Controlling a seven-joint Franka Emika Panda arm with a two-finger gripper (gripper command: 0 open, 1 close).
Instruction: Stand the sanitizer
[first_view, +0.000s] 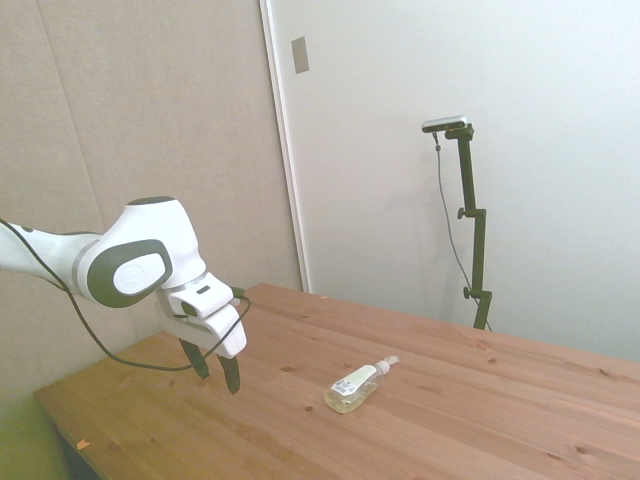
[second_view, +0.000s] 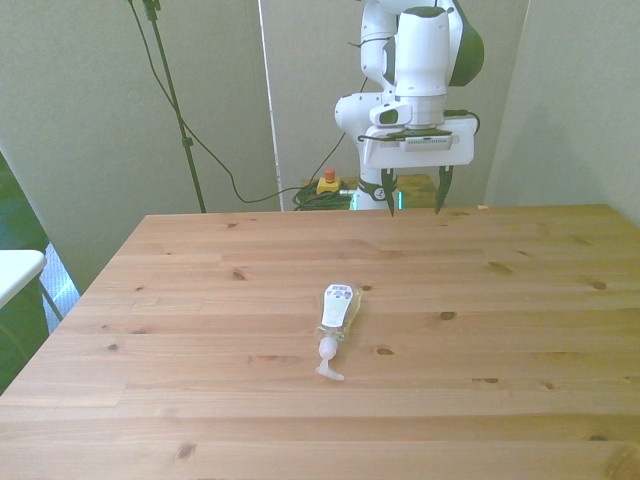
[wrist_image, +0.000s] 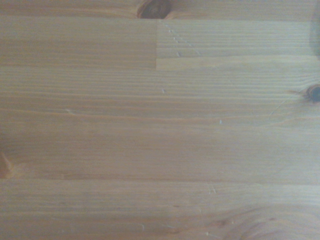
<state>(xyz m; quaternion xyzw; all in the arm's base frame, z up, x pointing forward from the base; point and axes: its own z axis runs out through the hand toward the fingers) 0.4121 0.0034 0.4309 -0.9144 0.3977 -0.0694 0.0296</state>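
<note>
Across all three views the wooden tabletop (second_view: 200, 420) takes most of the space; its planks are pale brown with several dark knots. The wrist view shows only a close patch of this wood (wrist_image: 160, 150), slightly out of focus, with knots at the border of the picture and nothing lying on it.

Next in size is the white arm (first_view: 130, 262). It hangs above the tabletop near the far edge in the front view, and a black cable (first_view: 110, 355) runs under it in the side view. At its lower end is the end effector (second_view: 413, 195), which points down. Its two dark fingers (second_view: 391, 193) are spread wide apart, and they hold nothing. The tips are above the wood and do not touch it.

The sanitizer (second_view: 337, 309) lies on its side near the middle of the tabletop, well apart from the end effector. It is a small clear bottle with pale yellowish liquid inside and a white label facing up. Its white pump nozzle (second_view: 327, 362) points toward the near edge in the front view, and the bottom of the bottle points toward the arm. In the side view the sanitizer (first_view: 356, 388) lies to the right of the fingers.
</note>
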